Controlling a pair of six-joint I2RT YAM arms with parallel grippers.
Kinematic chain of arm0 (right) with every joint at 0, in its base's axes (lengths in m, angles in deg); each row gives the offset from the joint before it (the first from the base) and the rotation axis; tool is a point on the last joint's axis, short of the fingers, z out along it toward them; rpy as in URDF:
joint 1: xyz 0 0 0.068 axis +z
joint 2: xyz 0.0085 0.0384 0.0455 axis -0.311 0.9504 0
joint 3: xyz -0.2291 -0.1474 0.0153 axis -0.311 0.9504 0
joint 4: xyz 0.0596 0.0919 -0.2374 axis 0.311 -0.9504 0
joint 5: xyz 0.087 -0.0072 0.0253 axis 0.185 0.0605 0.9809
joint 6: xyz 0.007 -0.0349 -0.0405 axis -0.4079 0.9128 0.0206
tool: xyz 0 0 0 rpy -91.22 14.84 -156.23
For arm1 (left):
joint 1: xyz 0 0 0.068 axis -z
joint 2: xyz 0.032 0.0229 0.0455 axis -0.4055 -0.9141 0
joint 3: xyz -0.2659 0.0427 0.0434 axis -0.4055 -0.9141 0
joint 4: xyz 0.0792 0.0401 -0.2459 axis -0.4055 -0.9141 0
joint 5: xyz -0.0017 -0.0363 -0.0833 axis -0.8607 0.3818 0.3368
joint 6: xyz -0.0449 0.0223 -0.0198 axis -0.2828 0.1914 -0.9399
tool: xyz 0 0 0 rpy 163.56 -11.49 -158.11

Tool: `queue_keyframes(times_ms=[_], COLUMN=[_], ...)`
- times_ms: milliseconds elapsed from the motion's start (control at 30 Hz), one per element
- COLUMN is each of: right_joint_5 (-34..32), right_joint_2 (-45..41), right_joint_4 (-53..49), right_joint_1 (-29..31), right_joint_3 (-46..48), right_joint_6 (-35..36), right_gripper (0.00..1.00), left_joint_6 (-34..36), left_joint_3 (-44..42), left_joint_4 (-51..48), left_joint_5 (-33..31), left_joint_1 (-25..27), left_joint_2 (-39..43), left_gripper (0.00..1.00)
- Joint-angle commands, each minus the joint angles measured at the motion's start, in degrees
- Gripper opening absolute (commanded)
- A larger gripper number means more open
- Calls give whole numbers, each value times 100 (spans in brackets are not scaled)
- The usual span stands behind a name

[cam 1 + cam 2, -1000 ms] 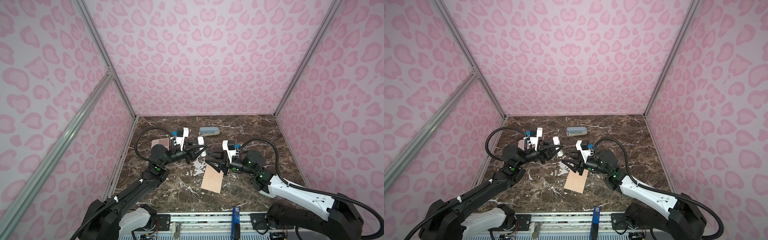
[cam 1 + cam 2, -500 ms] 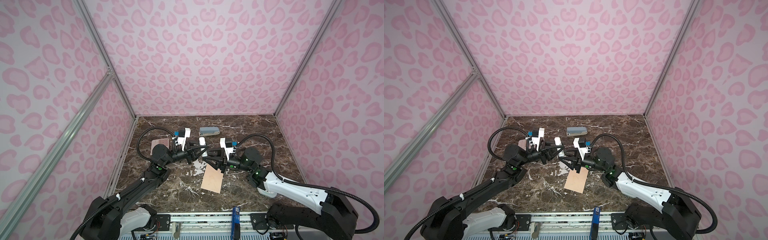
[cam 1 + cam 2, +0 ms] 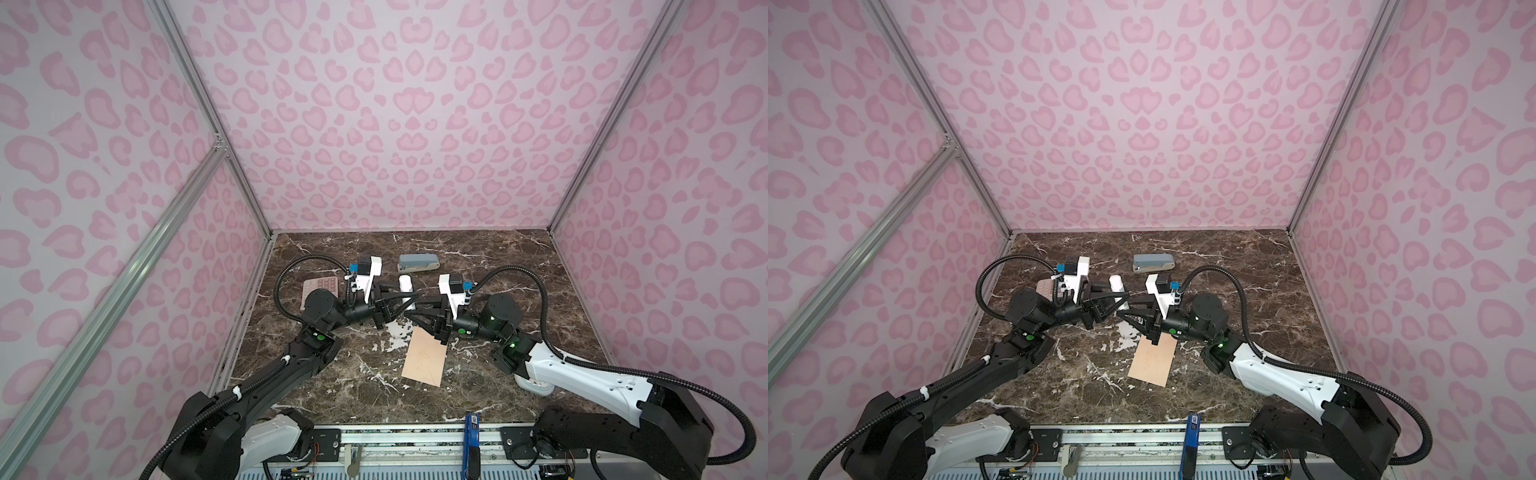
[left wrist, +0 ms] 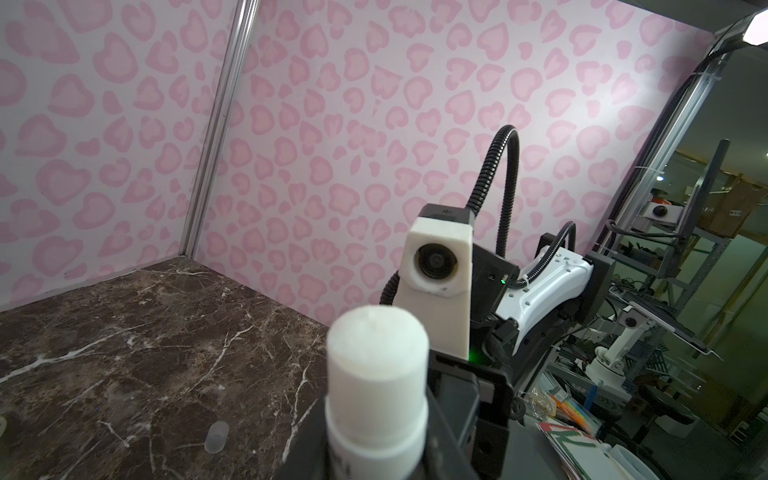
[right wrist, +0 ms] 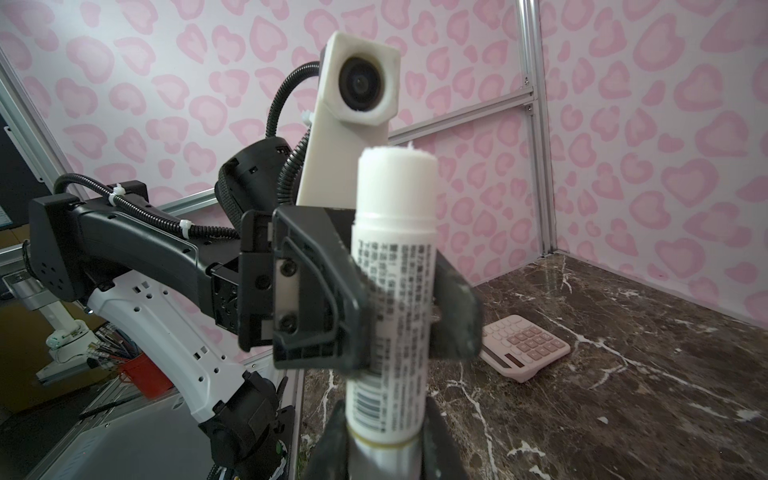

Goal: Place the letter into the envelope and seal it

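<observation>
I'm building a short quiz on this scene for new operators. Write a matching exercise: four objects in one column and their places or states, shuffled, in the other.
Things:
1. glue stick
2. envelope
3. calculator
4. stapler

Places or states:
A. grey-blue, lying nearest the back wall
B. peach, flat on the table, nearest its front edge
C. upright and uncapped, clamped in the left gripper
D. pink, lying towards the table's left side

Pairs: 1-C, 2-B, 3-D, 4-A
</observation>
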Motion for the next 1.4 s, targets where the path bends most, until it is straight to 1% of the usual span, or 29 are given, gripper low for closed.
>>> queue_keyframes(times_ms=[0, 67, 133, 233, 300, 367, 433, 467, 567, 633, 733, 833, 933, 1100, 1167, 1367], right_joint_5=[-230, -576, -873, -1682, -2582, -3523, -4430, -4849, -5993, -6449, -7024, -7351, -7460, -7455, -7430, -7090], right_joint_2=[-96, -146, -165, -157, -158, -92, 24, 109, 375, 537, 868, 1109, 1239, 1203, 1127, 585], right_joint_4=[-30, -313, -593, -993, -1207, -1210, -1140, -1116, -999, -776, -722, -482, -173, -193, -239, -744], right_joint_1=[33, 96, 200, 430, 737, 1043, 1318, 1475, 1904, 2109, 2385, 2570, 2648, 2669, 2670, 2662], right_joint_3=[-43, -149, -275, -450, -529, -601, -684, -767, -968, -1047, -1304, -1430, -1395, -1327, -1281, -960], right_joint_6=[222, 391, 755, 1257, 1698, 2028, 2240, 2371, 2737, 2966, 3365, 3590, 3697, 3622, 3549, 3172], right_gripper=[19, 17, 17, 15, 15, 15, 15, 15, 16, 16, 17, 18, 18, 20, 24, 43], left_joint_6=[90, 253, 431, 790, 1000, 1080, 1006, 925, 677, 650, 689, 718, 729, 824, 873, 1163], left_joint_3=[29, 37, 75, 200, 306, 339, 264, 185, 38, 64, 171, 212, 203, 181, 176, 133], left_joint_4=[-42, -325, -656, -1314, -1663, -1774, -1573, -1377, -865, -732, -695, -649, -648, -748, -809, -1122], left_joint_5=[-181, -409, -739, -1558, -2281, -3038, -3629, -3824, -4125, -4265, -4459, -4576, -4642, -4711, -4764, -5143], left_joint_1=[18, 57, 117, 365, 637, 922, 1107, 1162, 1247, 1345, 1480, 1553, 1574, 1600, 1599, 1599], left_joint_2=[57, 132, 225, 365, 403, 395, 356, 323, 184, 86, -50, -137, -166, -96, -56, 243], left_gripper=[4, 4, 4, 4, 4, 4, 4, 4, 4, 4, 4, 4, 4, 4, 4, 4])
